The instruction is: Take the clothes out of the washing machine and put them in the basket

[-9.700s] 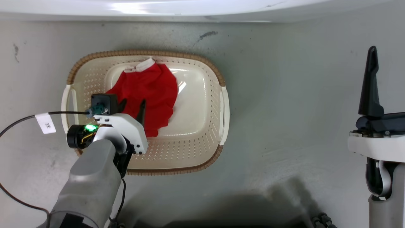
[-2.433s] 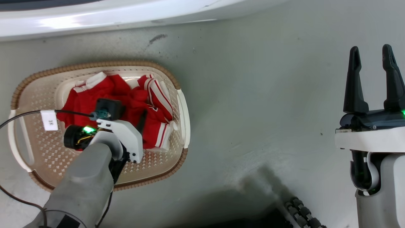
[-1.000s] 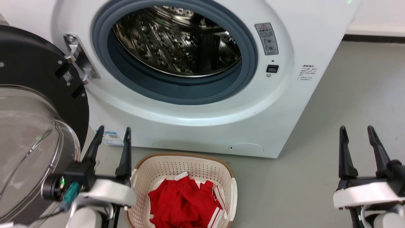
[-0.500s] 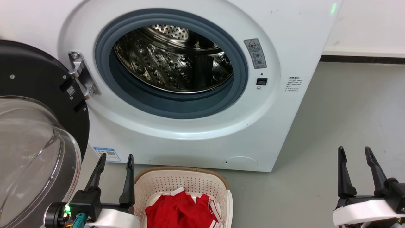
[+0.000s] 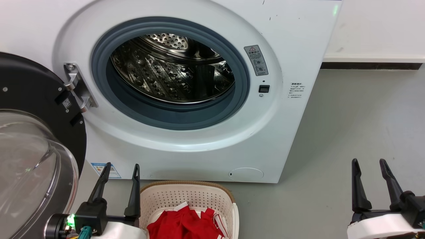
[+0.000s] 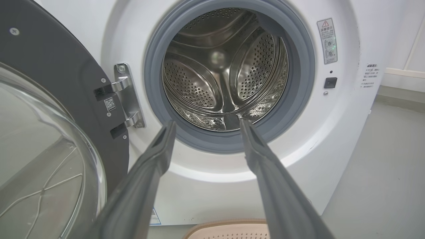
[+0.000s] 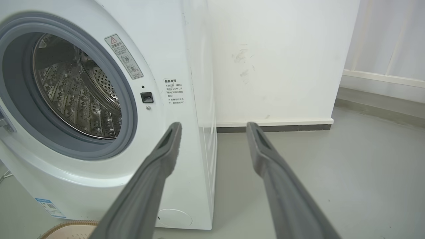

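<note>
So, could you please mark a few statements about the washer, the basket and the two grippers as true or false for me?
1. The door of the washing machine stands open. True.
2. The basket stands on the floor in front of the washing machine, with the clothes in it. True.
3. Red fabric lies in the drum. False: what shows of the drum is bare steel.
4. The left gripper is shut on a garment. False: it is open and holds nothing.
5. The right gripper is open. True.
</note>
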### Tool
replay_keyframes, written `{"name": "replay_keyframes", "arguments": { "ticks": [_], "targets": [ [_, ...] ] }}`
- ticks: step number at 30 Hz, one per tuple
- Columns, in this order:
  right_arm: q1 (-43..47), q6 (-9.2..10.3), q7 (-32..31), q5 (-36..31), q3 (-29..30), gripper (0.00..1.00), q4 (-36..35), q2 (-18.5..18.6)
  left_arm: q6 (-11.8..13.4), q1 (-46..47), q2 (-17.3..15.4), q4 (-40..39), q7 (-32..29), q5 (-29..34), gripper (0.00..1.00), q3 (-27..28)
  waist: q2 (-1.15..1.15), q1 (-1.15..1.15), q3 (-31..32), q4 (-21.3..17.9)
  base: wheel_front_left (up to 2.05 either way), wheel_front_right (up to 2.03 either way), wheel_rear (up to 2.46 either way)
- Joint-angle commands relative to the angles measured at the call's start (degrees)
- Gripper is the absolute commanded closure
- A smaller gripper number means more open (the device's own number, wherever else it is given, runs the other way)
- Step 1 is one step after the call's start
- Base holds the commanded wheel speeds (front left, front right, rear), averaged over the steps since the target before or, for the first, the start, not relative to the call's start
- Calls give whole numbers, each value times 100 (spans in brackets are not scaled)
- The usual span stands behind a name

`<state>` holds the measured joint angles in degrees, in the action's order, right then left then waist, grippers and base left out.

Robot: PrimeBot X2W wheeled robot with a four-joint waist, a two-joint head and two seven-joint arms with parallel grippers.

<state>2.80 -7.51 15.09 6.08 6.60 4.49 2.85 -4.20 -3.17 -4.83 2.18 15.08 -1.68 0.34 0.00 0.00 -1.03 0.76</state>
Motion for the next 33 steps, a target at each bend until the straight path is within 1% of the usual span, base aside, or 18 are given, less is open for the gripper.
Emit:
{"name": "replay_keyframes", "arguments": {
  "ticks": [1,16,17,22,33],
  "targets": [
    [80,4,11,26,-24,0,-15,6,22,-53,18,-29,14,39,0,12,0,0,-7,-19,0,0,0],
    [0,4,11,44,17,0,-8,6,73,44,78,-35,14,56,0,-8,0,0,-59,-53,0,0,0],
    [0,4,11,32,20,100,-9,6,57,57,82,-53,13,37,100,-20,0,0,-58,-51,0,0,0],
    [62,0,-9,8,16,100,237,-30,67,-81,86,229,-31,-3,100,-15,0,0,-58,-53,0,0,0],
    [-89,0,-311,1178,24,100,344,-24,13,86,99,379,-341,-1227,100,96,0,0,-47,-55,0,0,0]
  ]
}}
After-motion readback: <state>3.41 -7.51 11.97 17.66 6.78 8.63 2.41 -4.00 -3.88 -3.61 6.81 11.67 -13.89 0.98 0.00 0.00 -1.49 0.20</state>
